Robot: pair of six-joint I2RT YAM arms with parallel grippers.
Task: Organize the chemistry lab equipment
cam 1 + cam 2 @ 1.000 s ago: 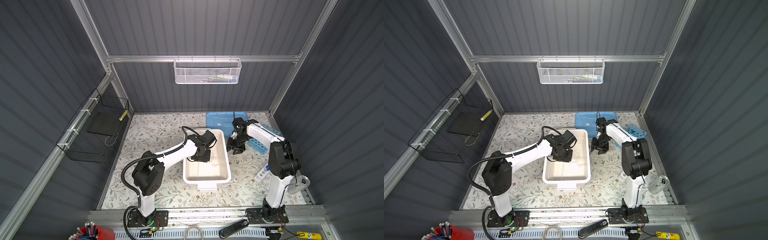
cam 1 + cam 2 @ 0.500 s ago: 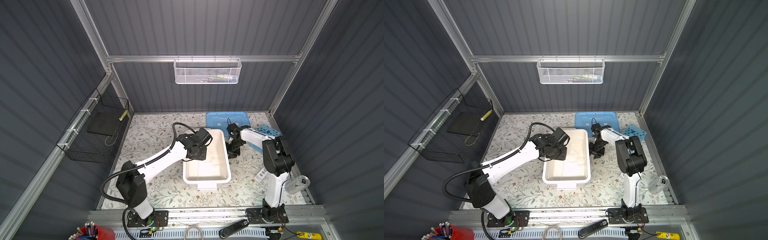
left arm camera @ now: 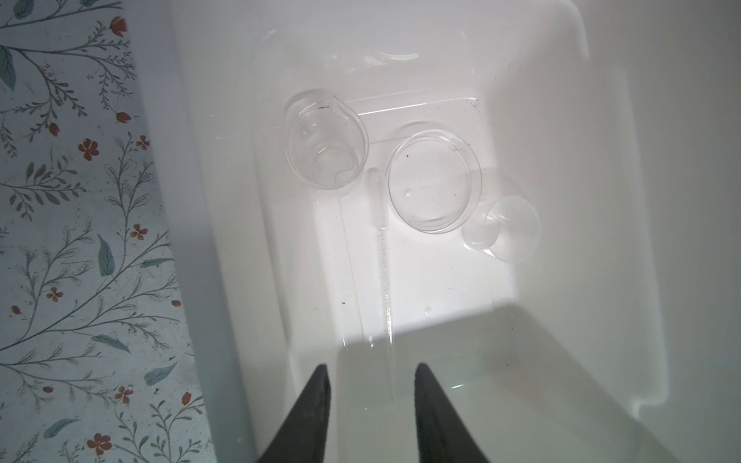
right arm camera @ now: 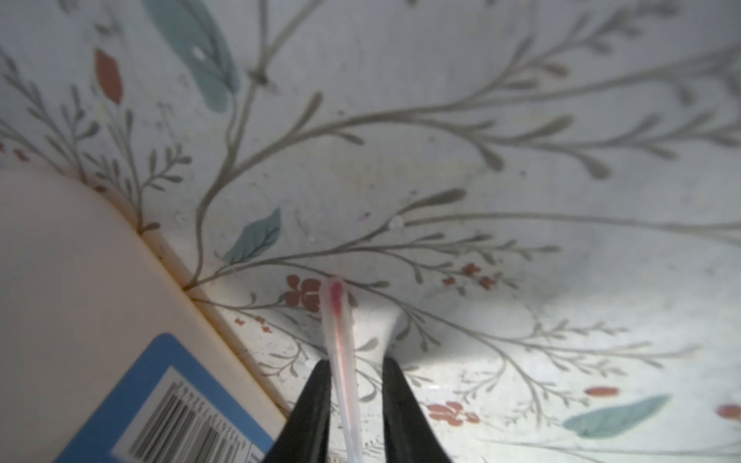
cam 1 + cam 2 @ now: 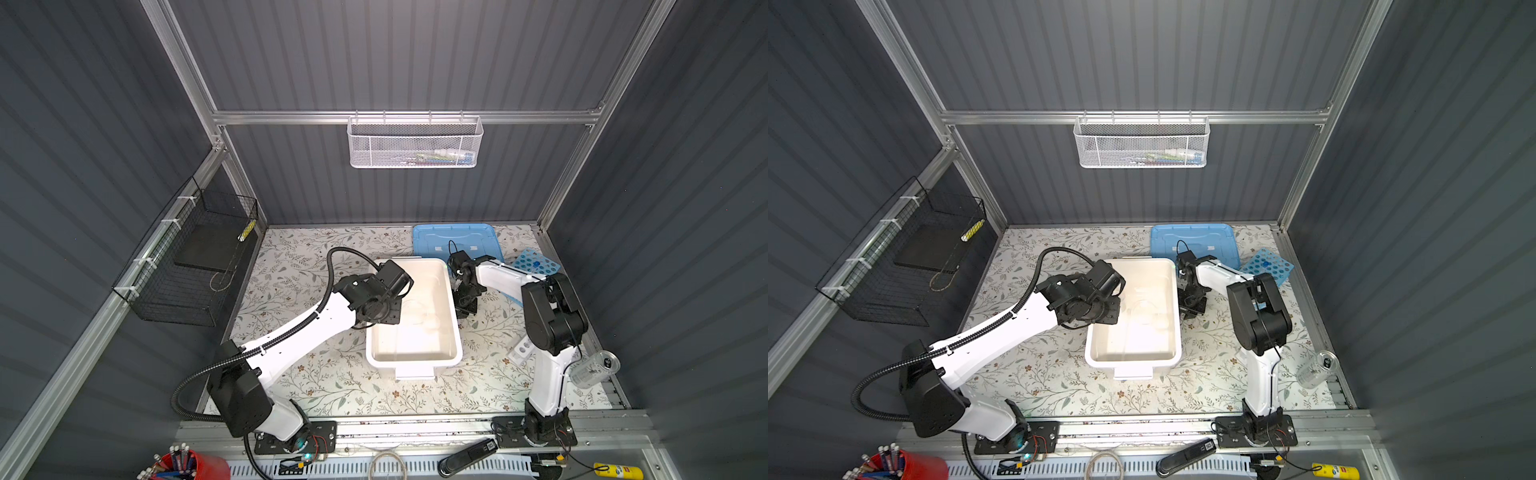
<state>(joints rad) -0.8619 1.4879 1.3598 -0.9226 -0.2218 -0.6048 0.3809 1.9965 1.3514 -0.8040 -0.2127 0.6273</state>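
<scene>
The left gripper (image 3: 371, 366) hangs above the white tub (image 5: 415, 363), its jaws clearly apart and holding nothing. The stem of a thin clear dropper (image 3: 381, 248) lying on the tub floor runs toward the gap between them, but the gripper has risen and drawn back from it. Beside the dropper's bulb stands a small clear beaker (image 3: 326, 144), and a shallow round dish (image 3: 435, 180) lies flat on the other side, with a smaller clear vessel (image 3: 509, 230) tipped on its side just past the dish. The glassware sits loose in the tub, probably as the pile to be sorted. The right gripper (image 4: 355, 362) points down at the desk (image 4: 521, 200) just outside the tub's wall, jaws narrowly apart around a slim clear test tube (image 4: 339, 320) with a red streak inside. The tube leans on one finger with a slit showing at the other, so I cannot tell whether it is truly clamped; it lies along the desk. It suits a hole in the sky-blue rack (image 5: 536, 264), which waits just beside the blue lid (image 5: 455, 241) at the back of the desk.
</scene>
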